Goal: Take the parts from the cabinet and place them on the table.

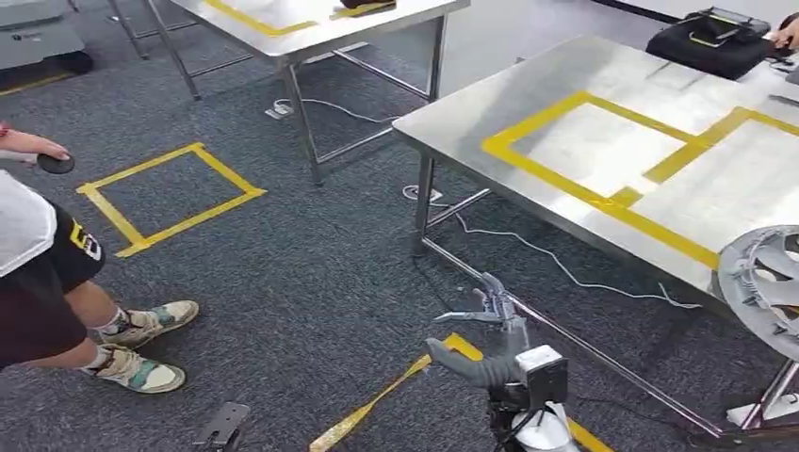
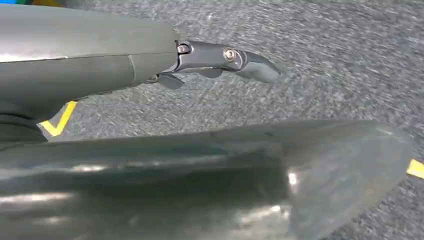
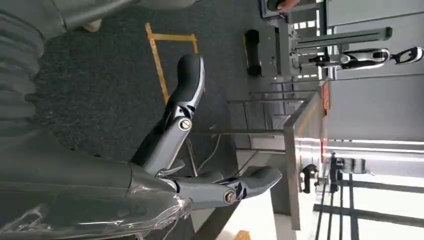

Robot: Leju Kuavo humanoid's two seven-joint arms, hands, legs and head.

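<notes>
Steel table [image 1: 565,104] with yellow tape outlines [image 1: 603,193], over grey carpet [image 1: 283,273].

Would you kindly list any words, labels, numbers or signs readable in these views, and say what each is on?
No text can be read here.
Yellow mark on the person's black shorts: too small and blurred to read.
Orange-red patch on the steel table's edge in the right wrist view: blurred, no legible characters.
</notes>
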